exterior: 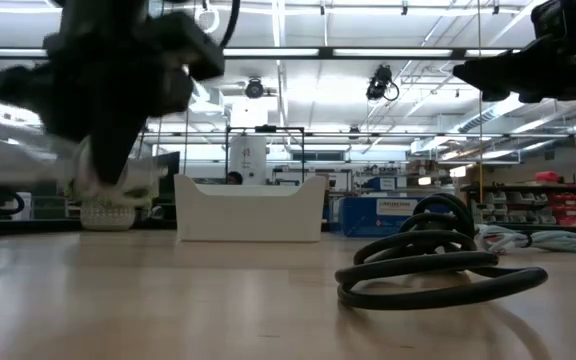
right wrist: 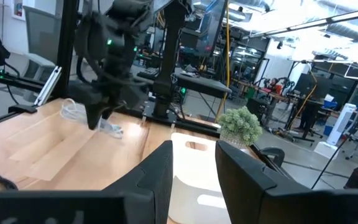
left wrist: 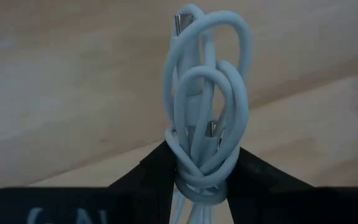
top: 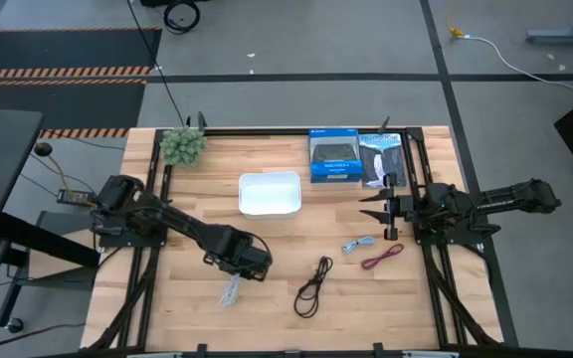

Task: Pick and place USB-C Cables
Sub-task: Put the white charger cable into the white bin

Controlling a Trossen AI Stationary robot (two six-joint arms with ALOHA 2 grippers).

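My left gripper (top: 235, 277) is over the near-left part of the table, shut on the white cable (top: 231, 291). In the low view the left gripper (exterior: 108, 165) is blurred. The black cable (top: 313, 286) lies coiled on the wood near the middle. To its right lie the light blue-grey cable (top: 358, 244) and the dark red cable (top: 382, 257). My right gripper (top: 381, 214) is open and hovers at the table's right side, above and beyond those two cables, touching nothing. My left gripper pinches the white cable between its two fingers (left wrist: 157, 168) at the wrapped waist of the bundle (left wrist: 201, 176), where turns of cord bind the loops. The fingers slant down from above. The loops (left wrist: 207, 74) stick out past the fingertips, and the bundle looks lifted clear of the table.
A white bin (top: 270, 194) sits at the table's middle far side. A blue box (top: 333, 156) and a black box (top: 381, 159) lie at the far right, and a small green plant (top: 182, 145) at the far left. Bare wood lies between the bin and the cables.
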